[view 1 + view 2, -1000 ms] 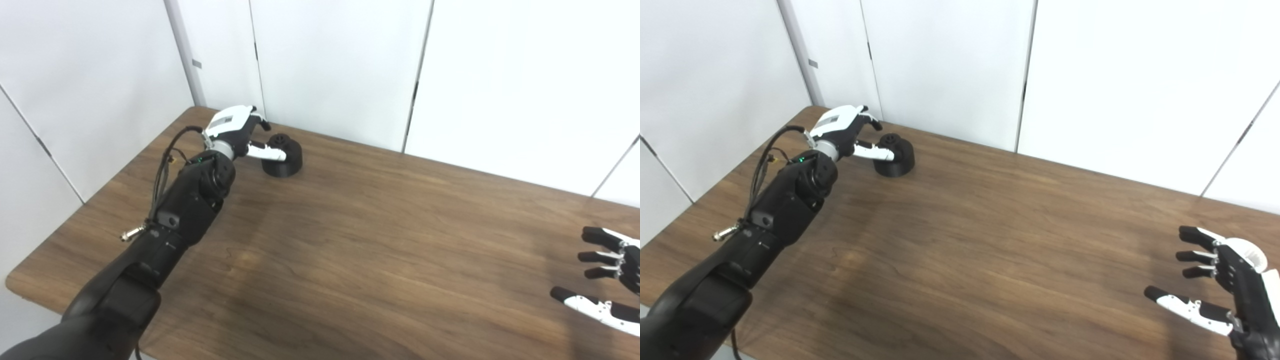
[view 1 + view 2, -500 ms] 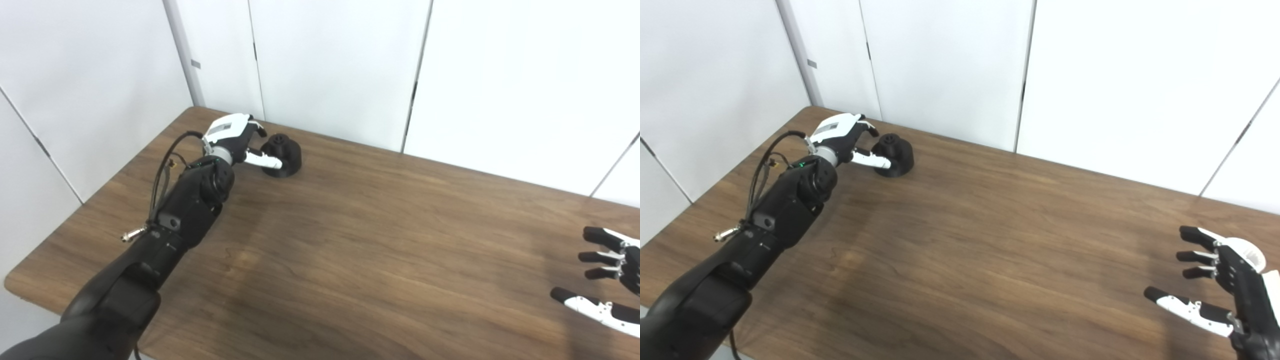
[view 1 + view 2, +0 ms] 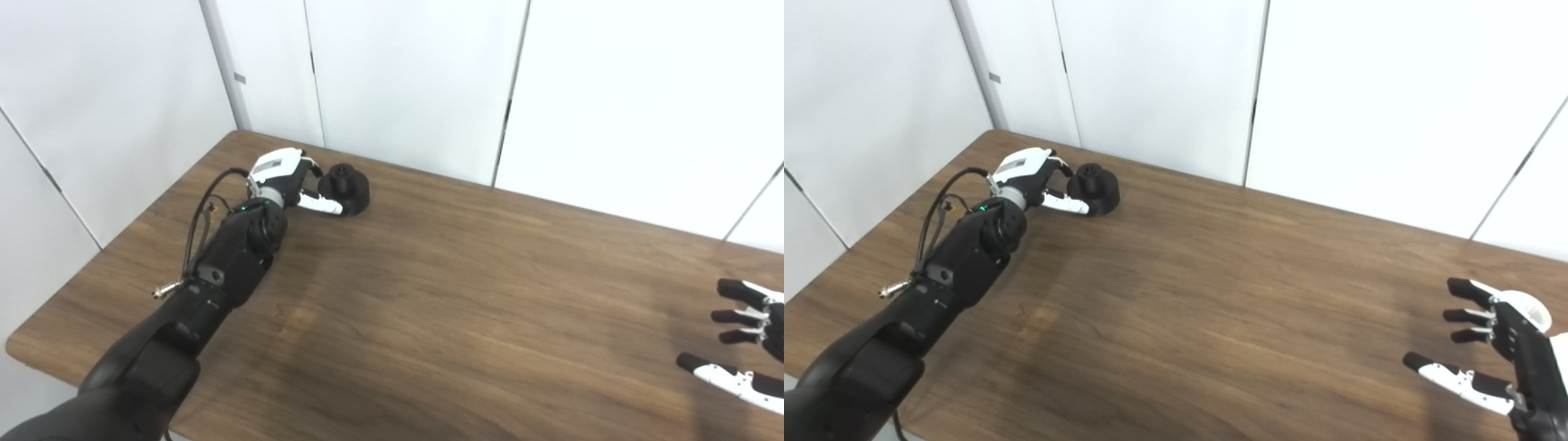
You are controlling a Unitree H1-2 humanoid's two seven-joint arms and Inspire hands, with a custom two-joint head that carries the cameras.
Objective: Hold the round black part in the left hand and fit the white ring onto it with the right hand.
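1. Your left hand (image 3: 1032, 177) is at the far left corner of the bench (image 3: 1213, 294), with its arm stretched across from the near left edge.
2. That hand is still open beside the round black part (image 3: 1097, 188): the white thumb lies along the part's near side and the fingers curl near its far left side.
3. The round black part has its knobbed top pointing up, and its lower right edge looks to be touching the wood; you cannot tell whether the rest of the base has left the surface.
4. Your right hand (image 3: 1497, 361) is well apart from all this, at the near right edge of the bench, spread wide with fingers and thumb parted and nothing in it.
5. In the left eye view only the right hand's fingertips (image 3: 732, 288) and thumb show at the frame's edge.
6. White wall panels (image 3: 398, 79) stand just behind the bench's far edge.
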